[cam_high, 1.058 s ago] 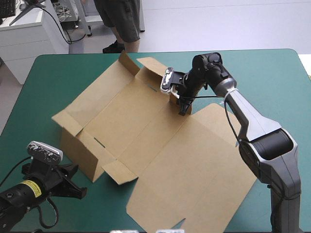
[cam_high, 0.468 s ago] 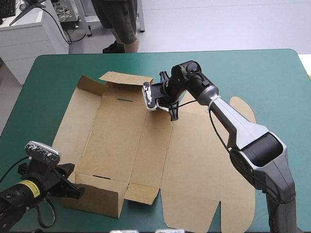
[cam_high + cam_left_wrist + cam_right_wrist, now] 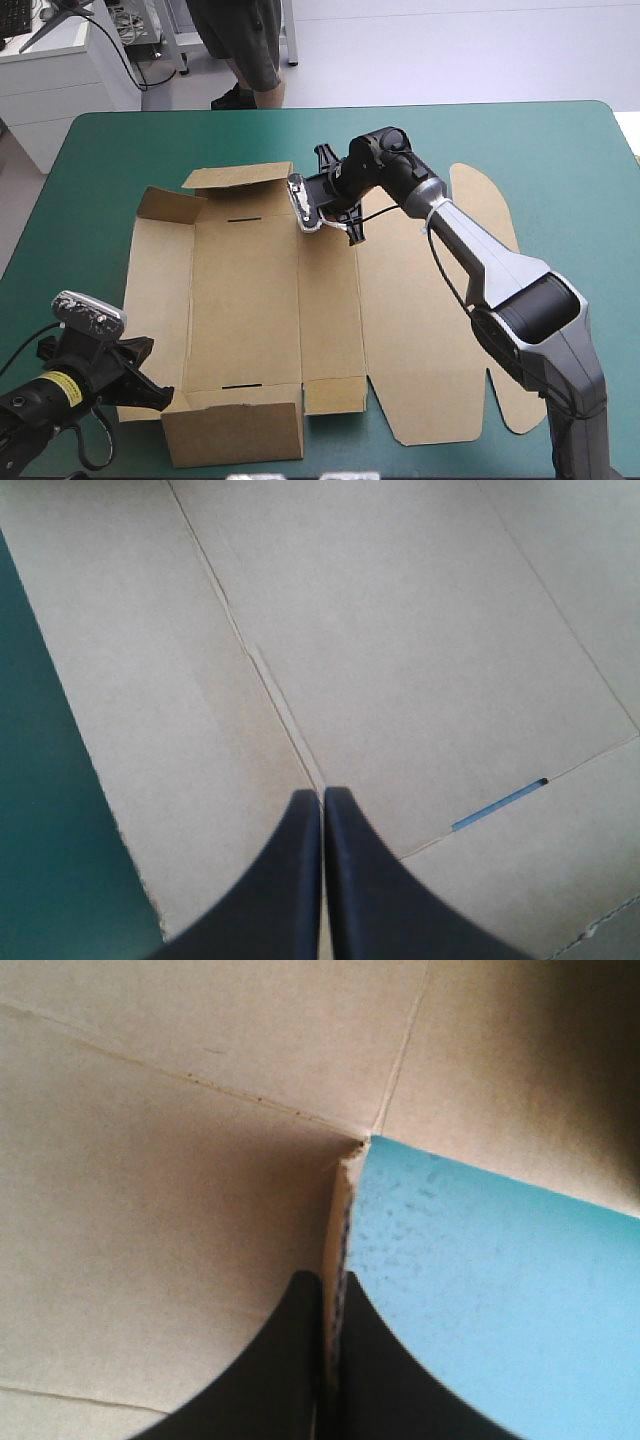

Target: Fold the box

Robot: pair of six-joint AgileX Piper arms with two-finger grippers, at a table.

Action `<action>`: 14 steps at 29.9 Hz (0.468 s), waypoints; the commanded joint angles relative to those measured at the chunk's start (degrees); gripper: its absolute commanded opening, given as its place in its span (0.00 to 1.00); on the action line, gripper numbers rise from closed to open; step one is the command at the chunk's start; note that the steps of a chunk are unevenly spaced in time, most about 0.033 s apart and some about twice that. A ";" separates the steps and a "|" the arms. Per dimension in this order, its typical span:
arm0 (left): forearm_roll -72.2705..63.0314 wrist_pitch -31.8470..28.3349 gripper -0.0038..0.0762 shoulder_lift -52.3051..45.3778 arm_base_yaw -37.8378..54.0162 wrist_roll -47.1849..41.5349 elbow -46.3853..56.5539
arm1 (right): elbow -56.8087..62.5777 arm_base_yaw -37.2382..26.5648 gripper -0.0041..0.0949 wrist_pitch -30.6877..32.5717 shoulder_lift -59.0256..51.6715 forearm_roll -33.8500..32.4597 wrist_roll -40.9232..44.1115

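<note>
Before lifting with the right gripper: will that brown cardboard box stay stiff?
Flat panels suggest the brown cardboard box is stiff between creases. It likely hinges there, like its raised near wall. Pinched at one edge by the right gripper, it may sag.

The table (image 3: 560, 150) was lit brightly and evenly from overhead, and only soft shadows were cast. Around the right gripper (image 3: 328, 1282) the box (image 3: 150, 1210) was dimmed, most deeply toward 6 o'clock of it.

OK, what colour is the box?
Brown; the box shows best in the high view.
</note>
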 commanded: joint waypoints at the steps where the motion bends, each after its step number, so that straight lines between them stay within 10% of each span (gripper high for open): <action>1: 0.17 -2.28 0.04 0.38 -0.24 -0.16 -1.98 | -2.06 -0.22 0.08 -2.73 -2.87 1.07 0.64; 9: 0.06 -1.79 0.04 0.38 -0.24 -0.16 -1.98 | -2.06 -0.22 0.74 -6.22 -2.70 0.43 5.99; 14: 0.06 -1.79 0.04 0.38 -0.24 -0.16 -1.98 | -2.06 -0.22 0.78 -6.86 -3.72 -0.17 15.24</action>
